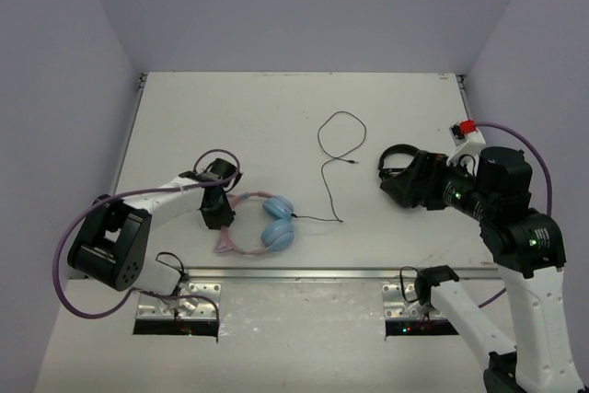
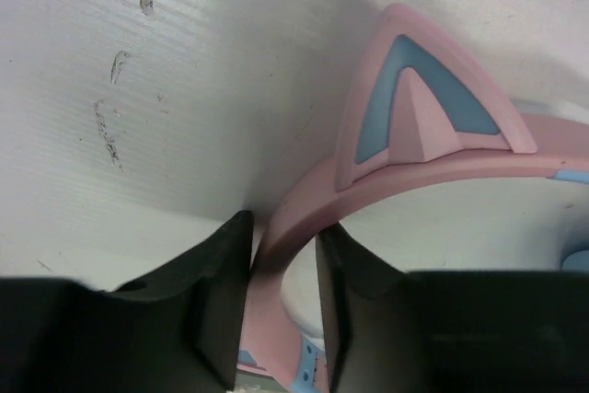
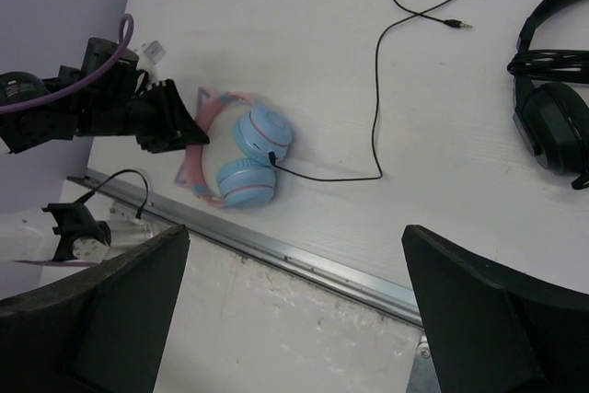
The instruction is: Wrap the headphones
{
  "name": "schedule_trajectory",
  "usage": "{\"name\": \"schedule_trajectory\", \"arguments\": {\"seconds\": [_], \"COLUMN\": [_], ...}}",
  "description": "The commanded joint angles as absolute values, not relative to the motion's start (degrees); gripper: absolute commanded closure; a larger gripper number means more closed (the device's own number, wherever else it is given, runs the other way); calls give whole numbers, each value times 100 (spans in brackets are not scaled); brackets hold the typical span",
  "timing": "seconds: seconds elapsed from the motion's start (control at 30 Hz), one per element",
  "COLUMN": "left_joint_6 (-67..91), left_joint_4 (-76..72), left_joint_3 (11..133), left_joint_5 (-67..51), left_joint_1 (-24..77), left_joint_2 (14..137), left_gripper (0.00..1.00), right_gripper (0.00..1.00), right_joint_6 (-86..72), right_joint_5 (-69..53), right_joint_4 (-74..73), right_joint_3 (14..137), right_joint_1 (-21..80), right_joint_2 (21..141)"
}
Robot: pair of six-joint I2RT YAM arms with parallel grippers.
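The headphones (image 1: 277,224) lie flat near the table's front edge, with two light-blue ear cups and a pink headband (image 1: 232,244). They also show in the right wrist view (image 3: 250,154). Their thin black cord (image 1: 328,170) runs from one cup up the table in loose curves, plug end free. My left gripper (image 1: 219,216) is shut on the headband; in the left wrist view (image 2: 283,287) both fingers pinch the pink band just below a cat ear (image 2: 416,108). My right gripper (image 1: 394,183) hovers at the right, open and empty, with its fingers (image 3: 83,319) far apart.
All-black headphones (image 3: 550,103) lie at the right, under my right gripper in the top view (image 1: 398,156). A metal rail (image 1: 304,273) runs along the table's front edge. Grey walls close in the left, back and right sides.
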State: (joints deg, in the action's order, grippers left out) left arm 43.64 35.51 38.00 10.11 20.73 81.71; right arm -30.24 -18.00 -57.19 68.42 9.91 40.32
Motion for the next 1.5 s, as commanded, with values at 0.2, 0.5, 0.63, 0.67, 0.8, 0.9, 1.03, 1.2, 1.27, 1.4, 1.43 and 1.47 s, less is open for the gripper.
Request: {"name": "schedule_trajectory", "arguments": {"seconds": [0.2,0.5,0.63,0.67,0.8,0.9,1.03,1.2,1.27,1.4,1.43,1.47], "left_joint_6": [4324,4052,3981,3999,3920,3946,4261,4561,4675,4851,4869,4878], "left_joint_4": [3129,3928,4507,4613,5211,5651,6020,6091,6091,5968,5950,5941], "left_joint_3": [3463,4385,4964,5088,5887,6590,7460,8384,8490,8543,8569,8613], "left_joint_5": [1099,1239,1467,1476,1398,1327,1213,714,546,194,167,132], "left_joint_1": [2136,2716,2716,2716,2716,2725,2716,2725,2725,2716,2725,2725], "left_joint_2": [8227,6226,5573,5485,5528,5686,5713,5722,5757,5731,5722,5739], "left_gripper": [94,100,100,100,100,100,100,100,100,100,100,100], "right_gripper": [1,1,1,1,1,3,9,14,17,21,21,21], "right_joint_6": [-3208,-3340,-2702,-2455,-1381,-889,-624,-878,-940,-1177,-1221,-1274], "right_joint_5": [-1942,-3549,-4429,-4395,-3914,-3264,-2918,-2778,-2882,-3094,-3129,-3129], "right_joint_4": [-4914,-3081,-2645,-2820,-3594,-3647,-3236,-2374,-2111,-1776,-1584,-1495], "right_joint_3": [6706,5556,5465,5615,6353,6758,6627,6416,6477,6776,6794,6837], "right_joint_1": [1028,1020,1020,1037,1265,1362,1371,1433,1459,1564,1582,1608], "right_joint_2": [4140,3920,4243,4376,5035,5440,5791,6073,6161,6529,6582,6627]}}
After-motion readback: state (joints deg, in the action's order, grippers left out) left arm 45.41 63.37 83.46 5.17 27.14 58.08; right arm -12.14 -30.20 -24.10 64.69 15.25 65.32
